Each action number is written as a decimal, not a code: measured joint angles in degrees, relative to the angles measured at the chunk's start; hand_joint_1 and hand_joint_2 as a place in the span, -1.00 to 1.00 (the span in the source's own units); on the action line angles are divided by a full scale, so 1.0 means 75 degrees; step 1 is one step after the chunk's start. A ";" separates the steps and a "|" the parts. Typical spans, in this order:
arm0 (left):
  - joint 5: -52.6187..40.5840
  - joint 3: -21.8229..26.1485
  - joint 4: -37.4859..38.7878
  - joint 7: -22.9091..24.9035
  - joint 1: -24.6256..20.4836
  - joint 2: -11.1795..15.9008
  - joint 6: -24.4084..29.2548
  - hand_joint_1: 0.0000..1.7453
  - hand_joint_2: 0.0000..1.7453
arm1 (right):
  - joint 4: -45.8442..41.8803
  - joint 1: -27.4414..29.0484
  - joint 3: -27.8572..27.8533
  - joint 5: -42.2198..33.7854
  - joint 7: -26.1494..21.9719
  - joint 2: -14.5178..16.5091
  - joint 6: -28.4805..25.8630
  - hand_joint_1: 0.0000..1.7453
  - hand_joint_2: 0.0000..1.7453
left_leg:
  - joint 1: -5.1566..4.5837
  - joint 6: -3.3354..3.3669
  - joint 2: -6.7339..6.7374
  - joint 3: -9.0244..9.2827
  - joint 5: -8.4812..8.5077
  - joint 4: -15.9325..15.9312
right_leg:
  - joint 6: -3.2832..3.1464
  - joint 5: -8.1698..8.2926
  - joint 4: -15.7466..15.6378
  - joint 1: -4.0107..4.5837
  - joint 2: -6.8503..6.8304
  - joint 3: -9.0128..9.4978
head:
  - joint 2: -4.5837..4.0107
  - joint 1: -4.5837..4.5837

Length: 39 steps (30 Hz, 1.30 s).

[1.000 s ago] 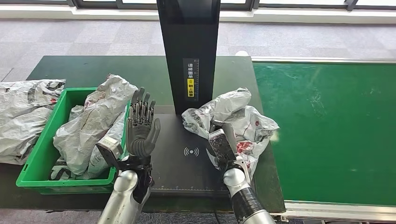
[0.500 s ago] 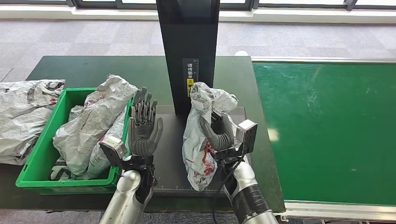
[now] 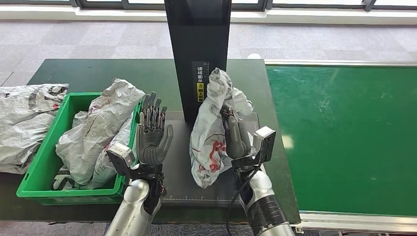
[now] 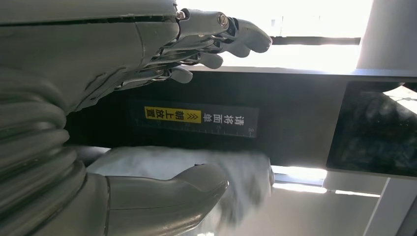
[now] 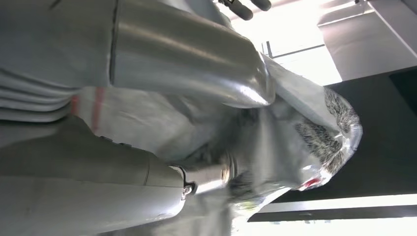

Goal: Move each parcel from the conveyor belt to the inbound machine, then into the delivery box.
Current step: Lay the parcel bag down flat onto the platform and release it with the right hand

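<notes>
Parcel (image 3: 212, 132): grey crumpled bag, gripped upright by right hand (image 3: 237, 140) over the scanner plate (image 3: 179, 182) at the desk's (image 3: 78, 73) front edge, before the black column (image 3: 198, 49). Left hand (image 3: 151, 132): raised, fingers spread, holding nothing, beside the green bin (image 3: 37, 172) of bags.

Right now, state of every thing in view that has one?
Right hand: grips the parcel, lifted upright.
Parcel: held above the scan plate, crumpled.
Left hand: open, raised, holding nothing.
Green bin: piled with grey bags.
Conveyor belt: bare where visible.
</notes>
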 joint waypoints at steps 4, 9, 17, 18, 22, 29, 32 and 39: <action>0.0001 0.0000 0.0000 0.0000 0.0000 0.0000 0.0001 -1.00 1.00 | 0.0147 0.0000 -0.0084 0.0058 0.0000 -0.0009 -0.0169 -1.00 -1.00 | 0.0000 0.0000 0.0000 0.0000 0.0000 0.0000 | 0.0000 0.0000 0.0000 0.0000 -0.0001 0.0001 | 0.0000 0.0000; -0.0004 0.0000 -0.0007 0.0000 0.0004 0.0000 0.0023 -1.00 1.00 | 0.0607 -0.0056 -0.0147 0.0186 0.0015 -0.0013 -0.0395 -1.00 -1.00 | 0.0000 0.0000 -0.0001 -0.0001 0.0000 -0.0001 | 0.0000 0.0000 0.0000 0.0000 -0.0001 0.0002 | 0.0000 0.0001; -0.0050 0.0000 -0.0080 -0.0006 0.0017 0.0000 0.0164 -1.00 1.00 | 0.1902 -0.0391 -0.0224 0.0540 0.0255 0.0005 -0.0630 -1.00 -1.00 | 0.0000 0.0000 -0.0005 -0.0002 0.0000 -0.0001 | 0.0000 0.0000 0.0001 0.0000 -0.0004 0.0004 | 0.0000 0.0001; -0.0055 0.0000 -0.0090 -0.0006 0.0019 0.0000 0.0183 -1.00 1.00 | 0.2028 -0.0427 -0.0227 0.0633 0.0215 0.0007 -0.0635 -1.00 -1.00 | 0.0000 0.0000 -0.0007 -0.0002 0.0000 0.0000 | 0.0000 0.0000 0.0001 0.0000 -0.0005 0.0005 | 0.0000 0.0001; -0.0185 0.0000 -0.0152 -0.0005 0.0027 0.0000 0.0307 -1.00 1.00 | 0.1776 -0.0302 -0.0202 0.1309 0.0015 0.0008 -0.1339 -1.00 -1.00 | 0.0000 0.0000 -0.0016 -0.0003 0.0000 0.0000 | 0.0000 0.0000 0.0001 0.0000 -0.0010 0.0006 | 0.0000 0.0001; -0.1004 -0.0273 -0.0320 -0.0006 -0.0008 0.0023 0.1757 -1.00 1.00 | -0.0994 0.0499 0.0510 0.3367 -0.0010 -0.0195 -0.6696 -1.00 1.00 | -0.0002 0.0002 -0.0013 -0.0007 -0.0006 0.0001 | 0.0002 -0.0002 -0.0004 -0.0003 -0.0008 -0.0004 | 0.0000 0.0000; -0.1536 -0.0629 -0.0128 -0.0006 -0.0104 0.0038 0.2537 -1.00 1.00 | -0.2180 0.0893 0.0643 0.4004 -0.0009 -0.0307 -0.7166 -1.00 1.00 | -0.0004 0.0003 -0.0012 -0.0008 -0.0011 0.0001 | 0.0003 -0.0003 -0.0007 -0.0004 -0.0007 -0.0006 | 0.0000 0.0000; -0.2895 -0.1236 0.1270 -0.0001 -0.0476 0.0013 0.3580 -1.00 1.00 | -0.4254 0.1280 0.0642 0.5258 -0.0006 -0.0349 -0.7283 -1.00 1.00 | -0.0005 0.0003 0.0012 -0.0001 -0.0011 0.0002 | 0.0003 -0.0001 -0.0007 -0.0005 0.0004 -0.0009 | 0.0000 -0.0001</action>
